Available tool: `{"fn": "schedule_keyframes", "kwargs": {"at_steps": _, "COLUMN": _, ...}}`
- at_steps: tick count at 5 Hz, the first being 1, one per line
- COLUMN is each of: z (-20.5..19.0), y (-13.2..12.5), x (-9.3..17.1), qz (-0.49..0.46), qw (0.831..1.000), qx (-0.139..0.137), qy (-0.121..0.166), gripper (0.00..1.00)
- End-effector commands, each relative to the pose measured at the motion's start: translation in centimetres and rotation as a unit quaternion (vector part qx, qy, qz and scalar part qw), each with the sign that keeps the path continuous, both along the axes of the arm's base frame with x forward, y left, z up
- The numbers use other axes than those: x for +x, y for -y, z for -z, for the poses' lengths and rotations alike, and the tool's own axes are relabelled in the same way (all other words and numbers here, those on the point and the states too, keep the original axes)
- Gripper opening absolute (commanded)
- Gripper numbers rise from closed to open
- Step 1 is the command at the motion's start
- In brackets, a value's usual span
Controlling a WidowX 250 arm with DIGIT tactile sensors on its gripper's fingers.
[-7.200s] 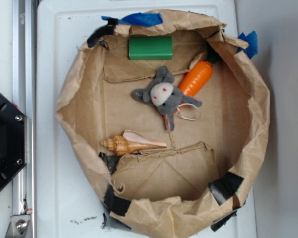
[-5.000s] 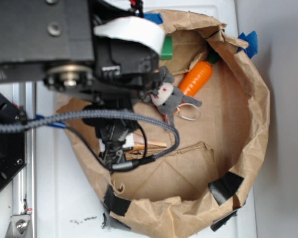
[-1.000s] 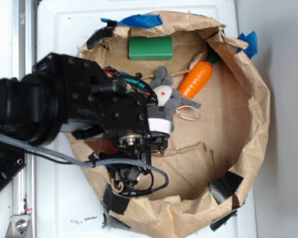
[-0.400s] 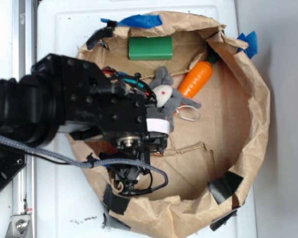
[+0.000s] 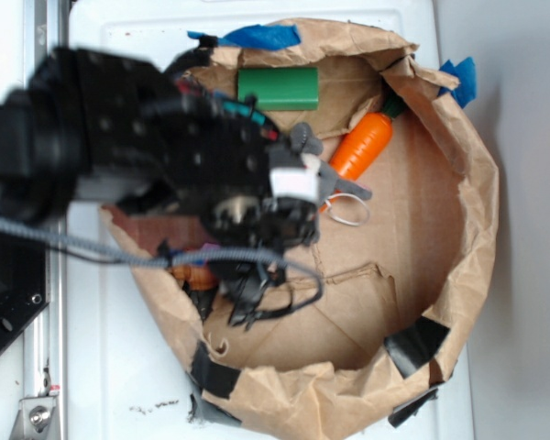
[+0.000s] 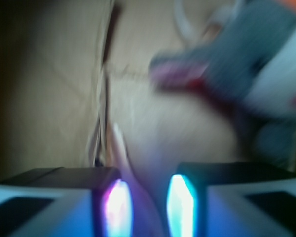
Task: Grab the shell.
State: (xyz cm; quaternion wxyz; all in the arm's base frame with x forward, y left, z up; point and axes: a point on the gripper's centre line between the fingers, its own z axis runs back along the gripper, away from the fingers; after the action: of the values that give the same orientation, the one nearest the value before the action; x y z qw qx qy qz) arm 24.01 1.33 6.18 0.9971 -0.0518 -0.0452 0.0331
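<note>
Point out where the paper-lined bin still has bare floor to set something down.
Bare floor lies right of the carrot and plush mouse, out to the bin's paper wall, and in the lower middle. The left side is crowded: the gripper and arm cover it, around the shell.

Exterior view: arm (image 5: 147,156) motion-blurred, covers gripper and most of shell (image 5: 191,275); only orange sliver shows near left wall of paper basket (image 5: 477,211). Plush toy (image 5: 316,170) mostly hidden behind arm. Wrist view blurred throughout; fingers (image 6: 113,205) cut off by bottom edge, pale shell tail between them, grip unclear.
</note>
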Motion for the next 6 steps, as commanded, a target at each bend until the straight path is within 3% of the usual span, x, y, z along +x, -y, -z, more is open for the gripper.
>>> {"fn": "schedule_keyframes", "kwargs": {"at_steps": 1, "z": -1.0, "y": -0.6, "x": 1.0, "qz": -0.021, "qw": 0.999, "qx": 0.009, "qy": 0.024, "gripper": 0.0}}
{"fn": "schedule_keyframes", "kwargs": {"at_steps": 2, "z": -0.8, "y": -0.6, "x": 1.0, "qz": -0.018, "qw": 1.0, "qx": 0.015, "qy": 0.02, "gripper": 1.0}}
{"fn": "schedule_keyframes", "kwargs": {"at_steps": 3, "z": -0.7, "y": -0.5, "x": 0.8, "qz": -0.01, "qw": 1.0, "qx": 0.017, "qy": 0.02, "gripper": 1.0}}
{"fn": "schedule_keyframes", "kwargs": {"at_steps": 5, "z": 1.3, "y": 1.4, "x": 0.1, "qz": 0.046, "qw": 0.998, "qx": 0.033, "qy": -0.022, "gripper": 1.0}}
{"fn": "schedule_keyframes", "kwargs": {"at_steps": 6, "z": 1.3, "y": 0.3, "x": -0.8, "qz": 0.044, "qw": 0.997, "qx": 0.055, "qy": -0.034, "gripper": 1.0}}
